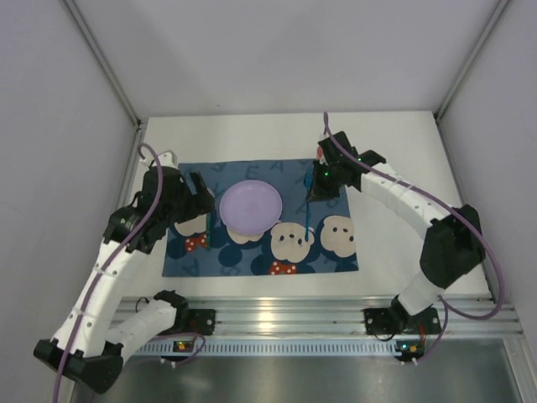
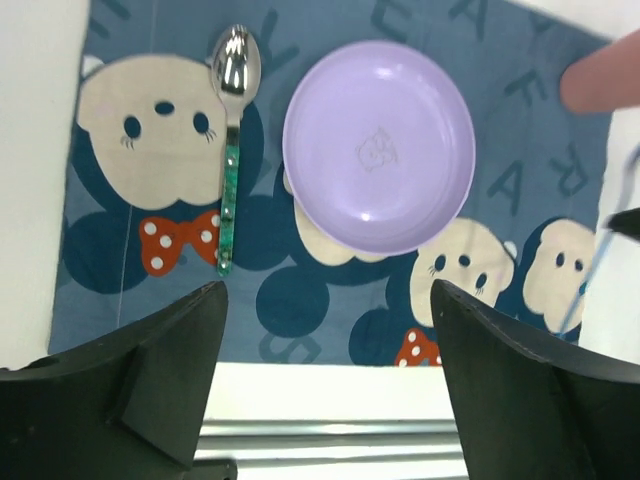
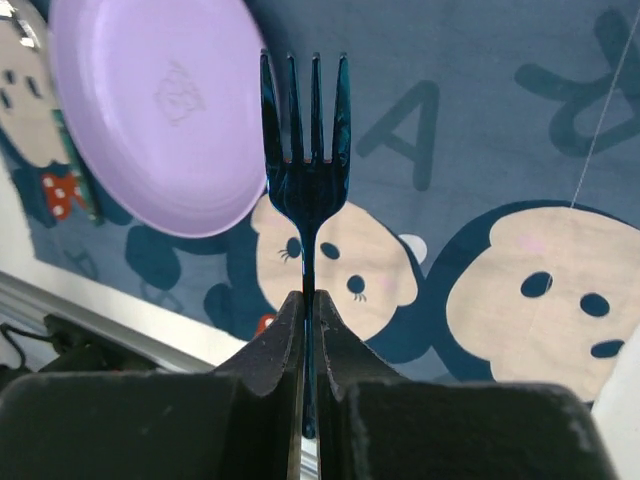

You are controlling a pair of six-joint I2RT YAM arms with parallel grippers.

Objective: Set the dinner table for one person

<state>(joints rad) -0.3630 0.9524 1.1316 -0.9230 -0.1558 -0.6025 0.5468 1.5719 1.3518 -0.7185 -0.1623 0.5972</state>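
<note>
The white dinner-table surface spans the booth floor under both arms. A dark blue mat printed with cartoon mouse faces and letters lies flat across its near middle. A lilac plate sits on the mat, towards the far edge and left of centre. To the plate's right, the right pincer is clenched on the handle of a blue fork, tines pointing away from the wrist, over the mat; whether the fork touches the cloth cannot be told. Left of the plate and apart from it, a green-handled spoon lies on the mat. The left pincer hangs above, fingers spread wide, gripping nothing.
</note>
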